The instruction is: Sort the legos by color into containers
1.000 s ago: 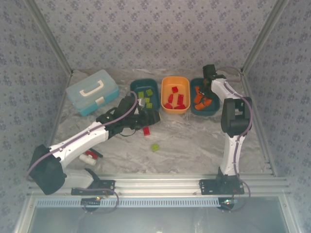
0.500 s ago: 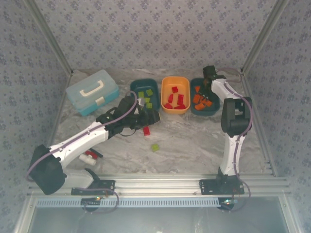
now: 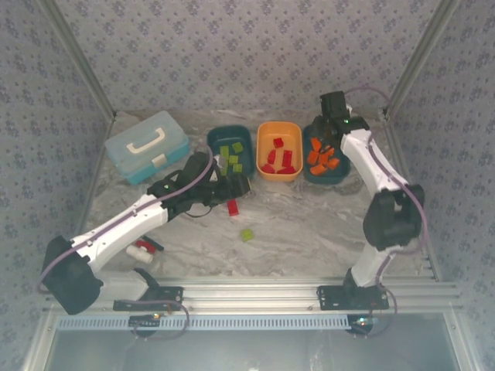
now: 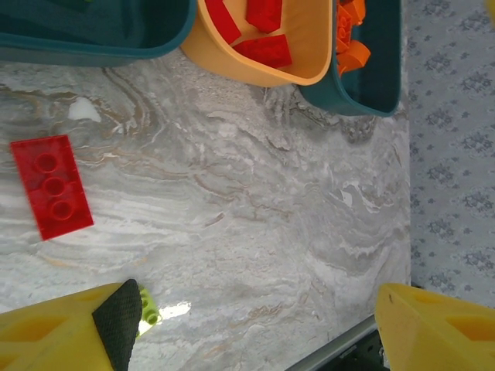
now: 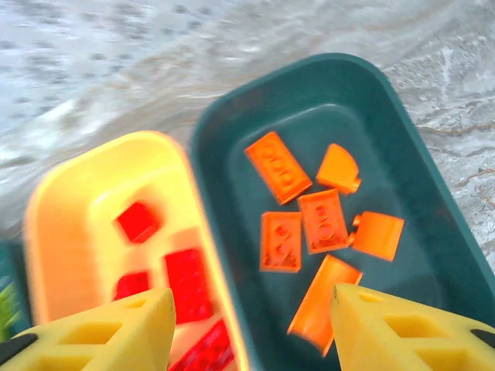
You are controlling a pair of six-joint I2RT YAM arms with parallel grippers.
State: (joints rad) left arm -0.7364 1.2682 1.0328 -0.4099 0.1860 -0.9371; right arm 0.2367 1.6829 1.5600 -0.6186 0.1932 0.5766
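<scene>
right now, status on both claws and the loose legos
Left claw open, over the table beside the red lego. Right claw open, empty, above the teal tub of orange legos. Lime lego also loose; nothing blocking either.

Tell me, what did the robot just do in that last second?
The right arm swung its elbow outward; the right end effector rose up out of the right teal tub, open above the orange bricks. The left end effector, the loose red brick and green brick stayed put.
</scene>
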